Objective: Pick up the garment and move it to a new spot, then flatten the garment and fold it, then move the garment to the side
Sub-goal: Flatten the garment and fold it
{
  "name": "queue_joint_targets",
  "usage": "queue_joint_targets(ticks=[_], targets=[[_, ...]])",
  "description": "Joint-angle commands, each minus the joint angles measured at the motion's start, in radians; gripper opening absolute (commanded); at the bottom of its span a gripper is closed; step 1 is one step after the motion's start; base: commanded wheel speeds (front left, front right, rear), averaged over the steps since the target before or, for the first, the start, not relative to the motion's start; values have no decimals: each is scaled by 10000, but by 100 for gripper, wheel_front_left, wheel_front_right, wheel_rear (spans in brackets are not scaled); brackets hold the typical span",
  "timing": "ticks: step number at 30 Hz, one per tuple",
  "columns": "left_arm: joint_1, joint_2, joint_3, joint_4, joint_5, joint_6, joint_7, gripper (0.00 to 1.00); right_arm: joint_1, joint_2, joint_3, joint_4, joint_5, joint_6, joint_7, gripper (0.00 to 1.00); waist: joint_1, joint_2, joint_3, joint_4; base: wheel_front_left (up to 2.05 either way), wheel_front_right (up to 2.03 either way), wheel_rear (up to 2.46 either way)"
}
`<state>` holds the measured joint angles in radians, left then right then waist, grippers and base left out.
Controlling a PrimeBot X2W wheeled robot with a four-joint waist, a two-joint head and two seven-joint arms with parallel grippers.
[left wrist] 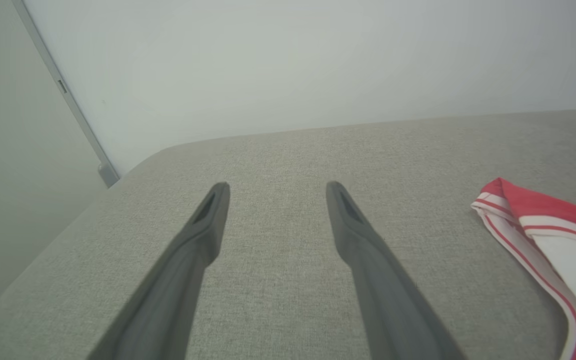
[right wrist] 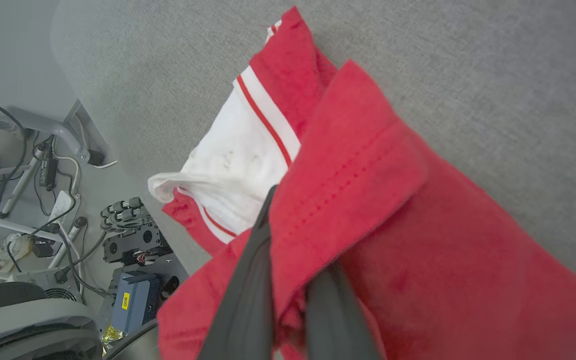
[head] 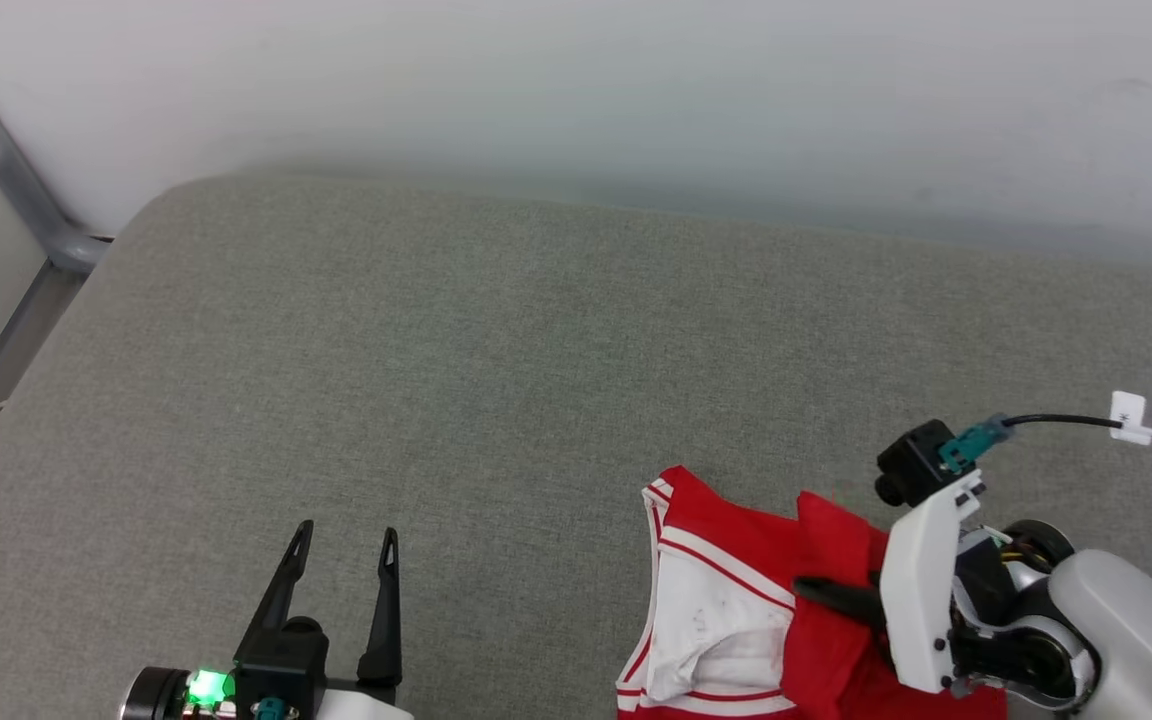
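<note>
The garment (head: 716, 610) lies bunched at the grey padded surface's (head: 436, 350) near right edge, your right hand (right wrist: 293, 260) clamped on its red fold, left hand (head: 346, 532) spread and idle, so lay that fold down and let go.

Grey fabric surface (head: 436, 350); pale wall (head: 636, 80) behind.

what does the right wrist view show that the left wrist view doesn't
Right wrist view's own: the right gripper shut on a red fold of the garment, and past the edge of the grey surface a floor with cables and a blue box.
Left wrist view's own: the left gripper, open and holding nothing above the grey surface, with a pale wall and a grey rail behind.
Shared: the grey surface and the garment's white sleeve with red-striped trim.
</note>
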<state>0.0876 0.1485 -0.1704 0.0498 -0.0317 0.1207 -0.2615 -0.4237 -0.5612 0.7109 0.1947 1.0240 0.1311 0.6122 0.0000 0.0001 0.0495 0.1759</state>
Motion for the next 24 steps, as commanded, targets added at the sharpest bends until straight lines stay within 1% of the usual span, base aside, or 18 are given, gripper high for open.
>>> queue_joint_targets(ticks=[1,6,12,13,14,15,17,19,20,24], targets=[[-188,-71,0,24,34,-29,-49,100,-338,277,239,310,-98,-8,2,0,0,-1,156,106,0,0,0],[-387,-175,-41,89,85,-103,-49,100,-912,962,938,1417,-336,-8,-52,0,0,-1,387,238,0,0,0],[-557,-212,-45,181,121,-184,-49,100,-1240,1383,1681,2639,-627,-8,-520,0,0,-1,498,312,0,0,0],[-552,-206,-28,204,121,-193,-49,100,-1247,1422,1793,2763,-629,-8,-625,8,0,-1,474,289,0,0,0],[-536,-194,-6,231,121,-199,-49,100,-1234,1451,1875,2856,-565,-8,-748,34,0,-1,442,259,0,0,0],[-512,-184,17,262,119,-199,-49,100,-1248,1459,1911,2869,-548,-8,-994,100,0,-1,385,218,0,0,0],[-436,-168,42,311,119,-214,-49,100,-1256,1428,1932,2754,-406,-8,-1471,100,0,-1,260,113,0,0,0],[-353,-157,67,349,107,-209,-49,100,-1196,1219,1973,2444,-303,-8,-1943,100,0,-1,107,-15,0,0,0],[-353,-157,67,349,107,-209,-49,100,-1196,1219,1973,2444,-303,-8,-1943,100,0,-1,107,-15,0,0,0],[-196,-123,136,368,81,-228,-49,100,-963,614,1770,1731,-324,-10,-3155,100,0,-1,-215,-332,0,0,0]])
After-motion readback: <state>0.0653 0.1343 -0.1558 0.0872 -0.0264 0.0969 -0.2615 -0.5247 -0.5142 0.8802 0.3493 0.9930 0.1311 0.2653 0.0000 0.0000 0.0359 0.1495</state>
